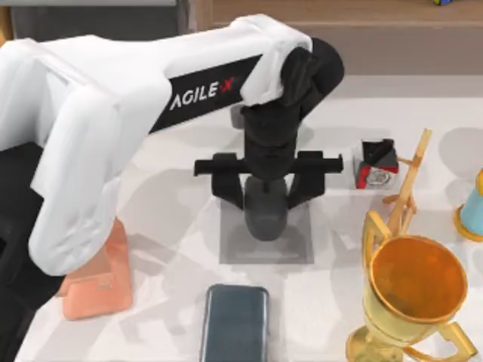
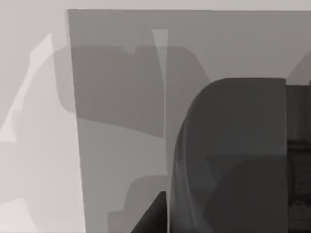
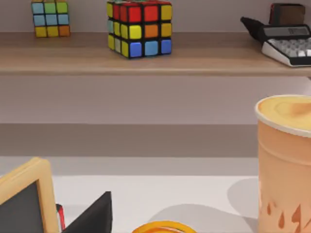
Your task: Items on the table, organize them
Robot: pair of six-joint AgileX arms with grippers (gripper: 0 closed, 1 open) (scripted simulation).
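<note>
Black mouse (image 1: pixel 266 215) in left end effector (image 1: pixel 266 197), on grey mat (image 1: pixel 300 245)

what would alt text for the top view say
The left arm's tool reaches down over a black mouse lying on a grey mat mid-table, one finger on each side of it. A dark smartphone lies on the white table nearer the bottom edge, and a gold trophy stands at lower right.
</note>
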